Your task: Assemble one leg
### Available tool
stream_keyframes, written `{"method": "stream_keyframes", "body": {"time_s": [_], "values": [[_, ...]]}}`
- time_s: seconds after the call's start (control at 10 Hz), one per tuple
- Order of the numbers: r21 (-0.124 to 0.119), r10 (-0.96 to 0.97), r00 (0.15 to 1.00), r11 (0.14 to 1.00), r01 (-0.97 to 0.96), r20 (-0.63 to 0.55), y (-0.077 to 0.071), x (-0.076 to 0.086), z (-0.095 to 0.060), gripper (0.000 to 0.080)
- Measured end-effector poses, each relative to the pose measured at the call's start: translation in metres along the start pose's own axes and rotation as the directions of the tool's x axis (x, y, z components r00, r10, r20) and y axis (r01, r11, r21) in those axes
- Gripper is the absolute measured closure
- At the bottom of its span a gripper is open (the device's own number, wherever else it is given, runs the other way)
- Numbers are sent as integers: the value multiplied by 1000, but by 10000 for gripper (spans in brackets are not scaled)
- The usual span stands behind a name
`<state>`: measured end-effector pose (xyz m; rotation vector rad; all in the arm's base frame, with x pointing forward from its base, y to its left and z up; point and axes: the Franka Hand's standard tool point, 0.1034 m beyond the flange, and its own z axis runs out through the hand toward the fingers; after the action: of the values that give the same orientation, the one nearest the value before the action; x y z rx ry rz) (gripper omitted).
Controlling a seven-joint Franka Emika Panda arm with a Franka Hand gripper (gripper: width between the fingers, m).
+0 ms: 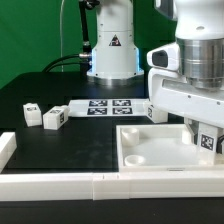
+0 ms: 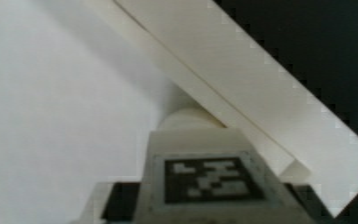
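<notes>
My gripper (image 1: pixel 206 132) hangs over the large white panel (image 1: pixel 150 152) at the exterior view's right and is shut on a leg (image 1: pixel 207 141), a small white block with a black-and-white tag. In the wrist view the leg (image 2: pixel 208 172) sits upright between the dark fingers (image 2: pixel 126 203) of the gripper (image 2: pixel 208 205), its tip close to the panel's inner face (image 2: pixel 69 100) beside the raised rim (image 2: pixel 229 80). I cannot tell whether it touches the panel. Two more legs (image 1: pixel 32 115) (image 1: pixel 54 119) lie on the black table at the left.
The marker board (image 1: pixel 105 107) lies flat behind the panel at the middle. A white rail (image 1: pixel 90 186) runs along the table's front edge, with a short white piece (image 1: pixel 7 148) at the left. The robot base (image 1: pixel 112 50) stands at the back.
</notes>
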<state>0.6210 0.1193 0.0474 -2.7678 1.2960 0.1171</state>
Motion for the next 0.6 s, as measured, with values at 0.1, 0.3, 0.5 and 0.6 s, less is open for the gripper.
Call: {"method": "stream_keyframes", "body": {"time_s": [0.1, 0.3, 0.5, 0.6], "values": [[2, 81, 997, 997, -81, 2, 0, 0, 0, 519], [2, 128, 992, 992, -128, 3, 0, 0, 0, 519], [2, 102, 995, 995, -102, 3, 0, 0, 0, 287], [2, 84, 996, 996, -84, 3, 0, 0, 0, 174]]}}
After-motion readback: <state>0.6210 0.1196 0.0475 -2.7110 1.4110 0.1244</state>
